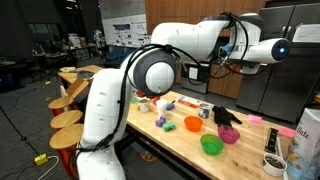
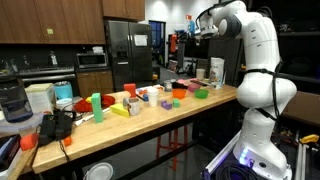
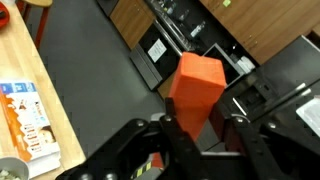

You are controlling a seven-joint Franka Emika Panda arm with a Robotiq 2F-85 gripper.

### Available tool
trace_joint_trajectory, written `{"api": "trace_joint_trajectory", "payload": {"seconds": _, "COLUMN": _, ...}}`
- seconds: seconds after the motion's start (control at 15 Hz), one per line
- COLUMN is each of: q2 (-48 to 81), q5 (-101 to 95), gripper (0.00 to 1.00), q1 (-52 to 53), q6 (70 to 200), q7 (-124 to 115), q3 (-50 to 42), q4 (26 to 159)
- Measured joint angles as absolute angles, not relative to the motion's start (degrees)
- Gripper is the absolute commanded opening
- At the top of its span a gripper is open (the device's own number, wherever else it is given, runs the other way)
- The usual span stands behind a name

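Gripper (image 3: 203,128) pinched orange block (image 3: 197,85) high off wooden table (image 3: 22,75), mid-carry; next move likely needed a controlled descent.

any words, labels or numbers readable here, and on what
Only "Oats" can be read, on the white carton at the table end.
Wall posters: too small, blurred.
White carton at the table end: other print blurred.
Printed box on the table, wrist view: lettering blurred.
Orange block in the claw: no markings visible.
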State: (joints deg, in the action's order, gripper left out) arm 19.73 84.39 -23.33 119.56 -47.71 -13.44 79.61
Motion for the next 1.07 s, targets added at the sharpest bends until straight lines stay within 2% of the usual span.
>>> {"api": "trace_joint_trajectory", "payload": {"seconds": 0.47, "q2": 26.51, "q5": 99.28, "gripper": 0.13, "q1": -25.76, "q6": 106.99, "q7": -40.2, "q3": -11.17, "q4": 76.95}}
{"api": "trace_joint_trajectory", "payload": {"seconds": 1.07, "q2": 30.97, "q5": 102.97, "gripper": 0.13, "q1": -25.83, "q6": 99.32, "q7": -41.67, "q3": -9.18, "q4": 75.63}}
